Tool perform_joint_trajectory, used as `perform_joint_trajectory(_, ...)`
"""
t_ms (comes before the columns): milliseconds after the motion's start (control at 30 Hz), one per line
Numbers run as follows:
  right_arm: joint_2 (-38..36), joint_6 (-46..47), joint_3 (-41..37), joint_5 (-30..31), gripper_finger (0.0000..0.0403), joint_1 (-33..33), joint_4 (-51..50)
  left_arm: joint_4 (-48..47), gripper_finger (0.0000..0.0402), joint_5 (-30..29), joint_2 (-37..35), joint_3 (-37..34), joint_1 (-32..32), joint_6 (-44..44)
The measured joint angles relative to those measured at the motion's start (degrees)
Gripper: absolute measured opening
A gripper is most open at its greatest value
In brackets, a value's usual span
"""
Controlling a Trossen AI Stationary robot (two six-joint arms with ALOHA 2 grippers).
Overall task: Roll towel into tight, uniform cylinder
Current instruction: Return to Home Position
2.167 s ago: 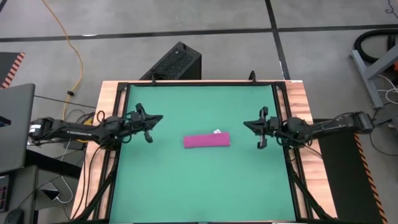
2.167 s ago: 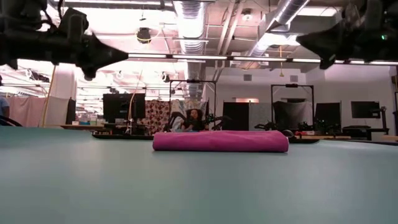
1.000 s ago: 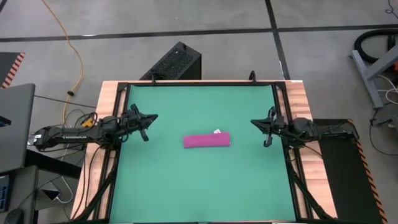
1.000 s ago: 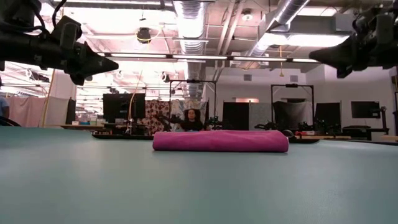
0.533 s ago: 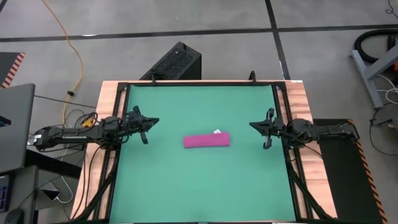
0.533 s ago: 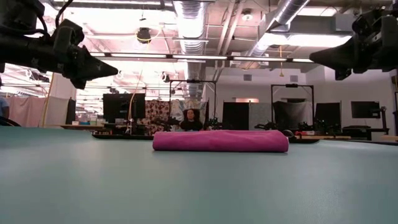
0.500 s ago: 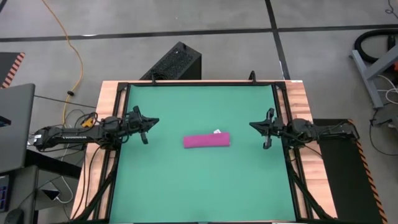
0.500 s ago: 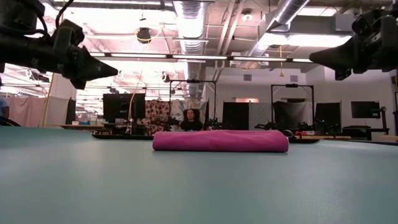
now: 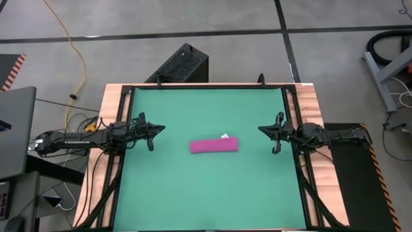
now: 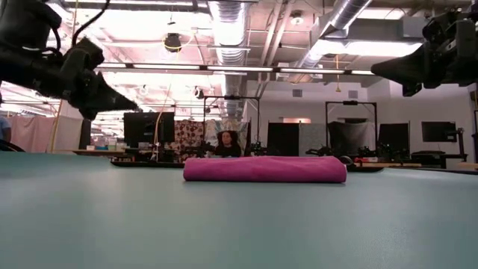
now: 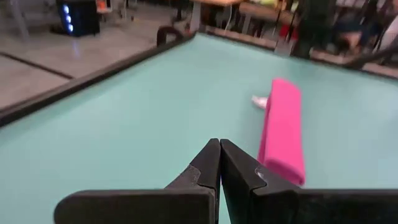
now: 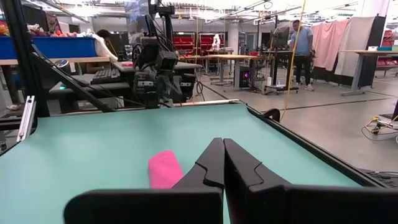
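Note:
The magenta-pink towel lies rolled into a short cylinder on the middle of the green mat, its length running left to right; a small white tag shows at its far right end. The roll also shows in the low view and both wrist views. My left gripper hovers shut near the mat's left edge, well left of the roll. My right gripper hovers shut near the mat's right edge, clear of the roll.
A black frame borders the mat on the wooden table. A black box stands on the floor beyond the far edge. A person sits in the room behind the table. Open mat lies all around the roll.
My left gripper has tipped its fingertips downward near the mat's left edge. The roll has kept still, and my right gripper has moved down and sideways.

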Motion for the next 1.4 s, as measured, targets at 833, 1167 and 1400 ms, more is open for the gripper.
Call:
perform_joint_trajectory(833,0.0,0.0,0.0,0.1,0.0017,0.0,-0.2,-5.9,0.0000,0.0,-8.7,0.7,-0.2,3.2)
perform_joint_trajectory(1167,0.0,0.0,0.0,0.1,0.0017,0.0,-0.3,-5.8,0.0000,-0.1,-16.7,0.8,-0.2,3.4)
perform_joint_trajectory(1400,0.0,0.0,-0.1,0.0,0.0017,0.0,-0.4,-5.8,0.0000,0.0,-16.6,0.8,-0.2,3.3)
